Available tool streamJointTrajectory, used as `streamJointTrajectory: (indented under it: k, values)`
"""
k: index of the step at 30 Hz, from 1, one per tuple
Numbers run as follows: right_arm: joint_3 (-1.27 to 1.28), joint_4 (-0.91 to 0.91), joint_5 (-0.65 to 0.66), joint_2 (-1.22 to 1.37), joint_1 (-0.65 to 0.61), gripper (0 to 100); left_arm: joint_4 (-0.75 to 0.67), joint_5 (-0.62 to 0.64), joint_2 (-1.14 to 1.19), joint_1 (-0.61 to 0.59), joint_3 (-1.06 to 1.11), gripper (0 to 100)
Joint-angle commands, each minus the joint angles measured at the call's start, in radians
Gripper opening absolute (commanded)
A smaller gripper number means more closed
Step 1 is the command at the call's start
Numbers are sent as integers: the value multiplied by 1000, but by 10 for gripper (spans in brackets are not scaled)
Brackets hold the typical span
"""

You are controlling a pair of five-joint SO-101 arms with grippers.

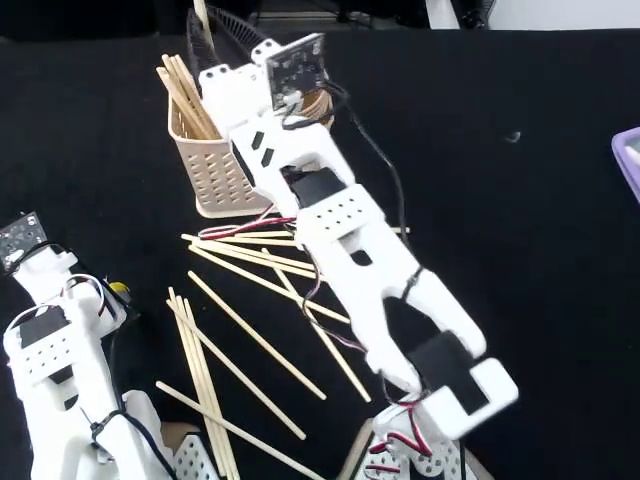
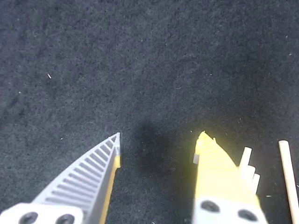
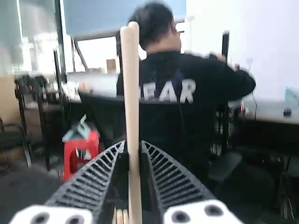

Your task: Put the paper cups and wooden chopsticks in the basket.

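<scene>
We see the black table (image 1: 520,250). On it stands the basket (image 1: 215,175) with a bunch of chopsticks (image 1: 188,95) inside. Near it lie loose chopsticks (image 1: 250,340). Our right claw (image 3: 132,143) pinches one chopstick (image 3: 130,84) above the basket. Our left claw (image 2: 159,137) is spread wide over bare table.

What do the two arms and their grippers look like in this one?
The left arm and right arm are white plastic shells with black servos, hole-patterned plates and red, white and black wires. The left gripper has one grey ribbed finger and one yellow finger; the right gripper has two dark ribbed fingers on white mounts.
</scene>
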Motion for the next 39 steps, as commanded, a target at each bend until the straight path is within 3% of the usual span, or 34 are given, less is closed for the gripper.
streamJointTrajectory:
  k: [1,4,8,16,23,27,31,34,39]
  values:
    - [-8,-25,-11,-15,12,13,-12,5,-12,-2,-18,259]
    - [41,-3,-11,-61,-2,51,-12,5,-12,-2,-18,259]
    - [50,192,-15,-151,-25,163,-12,5,-12,-2,-18,259]
    - [133,568,-17,-524,-41,119,-12,5,-12,-5,-18,259]
    - [599,1008,-17,-1001,-249,116,-12,5,-12,-4,-18,259]
    - [990,959,-34,-1224,-397,118,-12,5,-12,-2,-19,259]
    - [1264,787,-161,-1307,-552,178,-12,6,-12,-7,-25,259]
    - [1337,700,-247,-1276,-646,237,-12,11,-5,-10,-28,259]
    - [1319,649,-259,-1179,-718,237,-12,66,-2,-76,-59,259]
